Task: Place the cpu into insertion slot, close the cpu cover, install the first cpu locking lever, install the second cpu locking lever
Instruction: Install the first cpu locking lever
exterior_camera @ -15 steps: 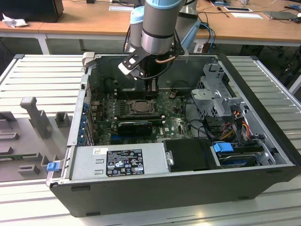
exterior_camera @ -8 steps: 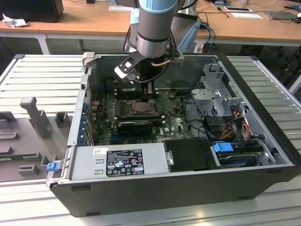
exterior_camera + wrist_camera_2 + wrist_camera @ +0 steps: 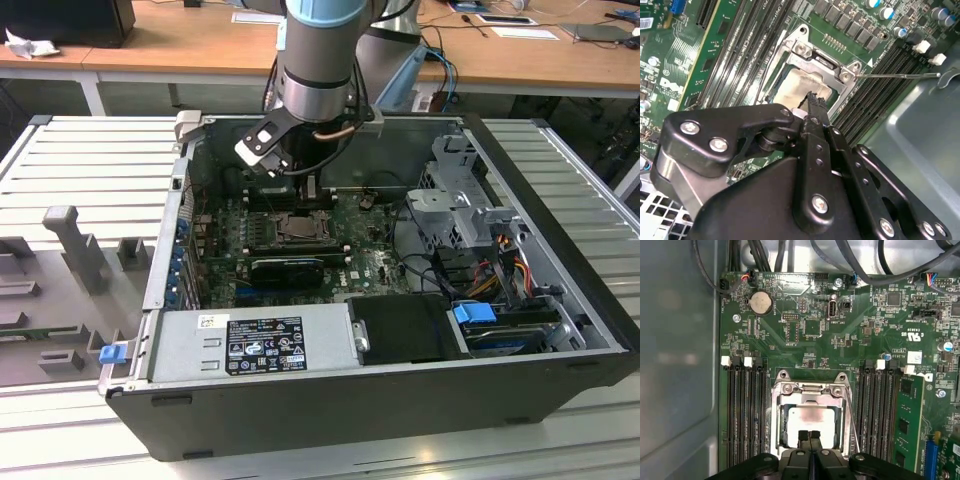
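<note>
The cpu [image 3: 812,421], its pale metal face up, sat in the insertion slot [image 3: 782,426] directly beneath the tips of the end effector [image 3: 809,435], whose two black fingers were clenched together with nothing between them, hovering just above the chip's near edge in both wrist views. The cpu cover [image 3: 810,388] lay down flat around the chip as a silver frame, its hinged side on the far side from the end effector. In the second wrist view a thin metal lever [image 3: 900,76] ran out from one corner of the frame, across the black memory slots [image 3: 875,80]. More such slots flanked the socket on both sides of the end effector, all on the green circuit board [image 3: 810,330]. In the exterior view the arm [image 3: 318,60] reached down into an open computer case [image 3: 400,400] that lay on a grey slatted bench [image 3: 90,160].
</note>
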You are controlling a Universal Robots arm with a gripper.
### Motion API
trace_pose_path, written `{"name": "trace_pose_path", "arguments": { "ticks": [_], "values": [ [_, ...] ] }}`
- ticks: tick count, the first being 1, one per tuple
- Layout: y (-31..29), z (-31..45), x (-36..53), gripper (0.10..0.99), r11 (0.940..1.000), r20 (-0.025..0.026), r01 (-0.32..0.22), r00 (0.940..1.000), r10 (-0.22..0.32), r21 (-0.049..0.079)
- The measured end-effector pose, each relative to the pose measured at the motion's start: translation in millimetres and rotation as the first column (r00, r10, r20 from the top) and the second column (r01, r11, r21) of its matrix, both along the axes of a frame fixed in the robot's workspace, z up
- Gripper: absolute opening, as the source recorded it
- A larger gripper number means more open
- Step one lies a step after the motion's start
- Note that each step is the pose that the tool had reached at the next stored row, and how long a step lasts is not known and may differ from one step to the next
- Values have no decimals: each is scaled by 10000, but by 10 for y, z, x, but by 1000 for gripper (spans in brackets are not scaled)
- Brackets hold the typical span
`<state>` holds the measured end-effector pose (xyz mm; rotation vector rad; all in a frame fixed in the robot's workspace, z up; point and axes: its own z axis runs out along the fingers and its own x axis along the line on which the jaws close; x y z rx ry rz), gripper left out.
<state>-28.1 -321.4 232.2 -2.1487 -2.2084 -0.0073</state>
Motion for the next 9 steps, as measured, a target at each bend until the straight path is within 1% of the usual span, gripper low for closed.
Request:
{"name": "trace_pose_path", "arguments": {
  "ticks": [3, 4, 5, 7, 9],
  "values": [
    [0, 66, 0, 106, 10000, 1, 1, 10000, -1, -11],
    [0, 121, 0, 106, 10000, 1, 2, 10000, -2, -11],
    [0, 200, 0, 106, 10000, 1, 2, 10000, -2, -12],
    [1, 314, 0, 106, 10000, 1, 1, 10000, -1, -17],
    [2, 389, 0, 106, 10000, 1, -1, 10000, 1, -26]
  ]
}}
